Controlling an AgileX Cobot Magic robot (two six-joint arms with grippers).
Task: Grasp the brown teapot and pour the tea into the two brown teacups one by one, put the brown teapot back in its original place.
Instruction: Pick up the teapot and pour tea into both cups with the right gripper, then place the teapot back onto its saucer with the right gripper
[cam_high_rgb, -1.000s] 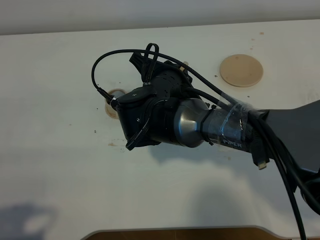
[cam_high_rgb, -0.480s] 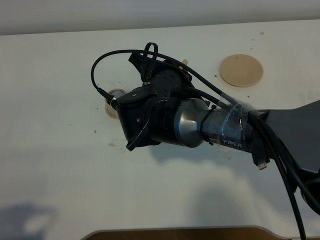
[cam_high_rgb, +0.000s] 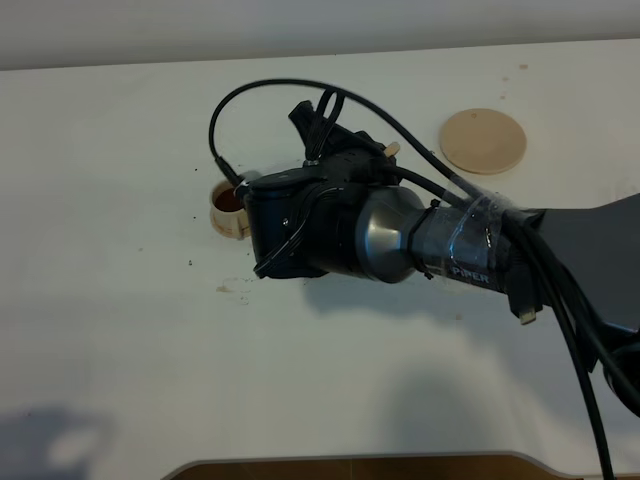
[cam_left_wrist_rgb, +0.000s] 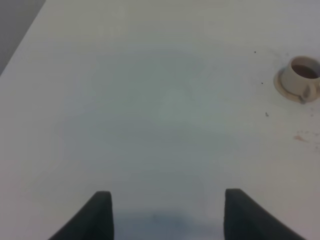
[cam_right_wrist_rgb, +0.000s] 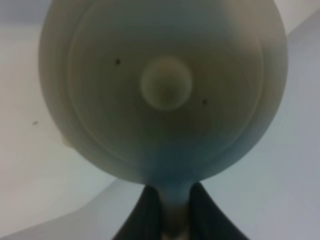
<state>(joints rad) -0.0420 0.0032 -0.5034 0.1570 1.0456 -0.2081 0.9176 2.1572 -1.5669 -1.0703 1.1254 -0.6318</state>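
The brown teapot (cam_right_wrist_rgb: 165, 85) fills the right wrist view, seen from above its knobbed lid. My right gripper (cam_right_wrist_rgb: 175, 202) is shut on its straight handle. From the high camera my right arm covers the pot, and only a tan sliver of the teapot (cam_high_rgb: 389, 150) peeks out beyond the wrist. One brown teacup (cam_high_rgb: 228, 208) stands on its saucer just left of the wrist, with dark tea (cam_high_rgb: 228, 200) inside. The same teacup (cam_left_wrist_rgb: 300, 77) shows in the left wrist view, far from my open left gripper (cam_left_wrist_rgb: 167, 215). The other teacup is hidden.
A flat round tan saucer disc (cam_high_rgb: 483, 140) lies bare at the back right of the white table (cam_high_rgb: 120, 330). Black cables (cam_high_rgb: 560, 330) trail from the right arm. A few small brown spots (cam_high_rgb: 228, 289) mark the table near the cup.
My right wrist has shifted to the right and turned, with the teapot still in its grip. The teacup it half covered now mostly shows, with tea in it.
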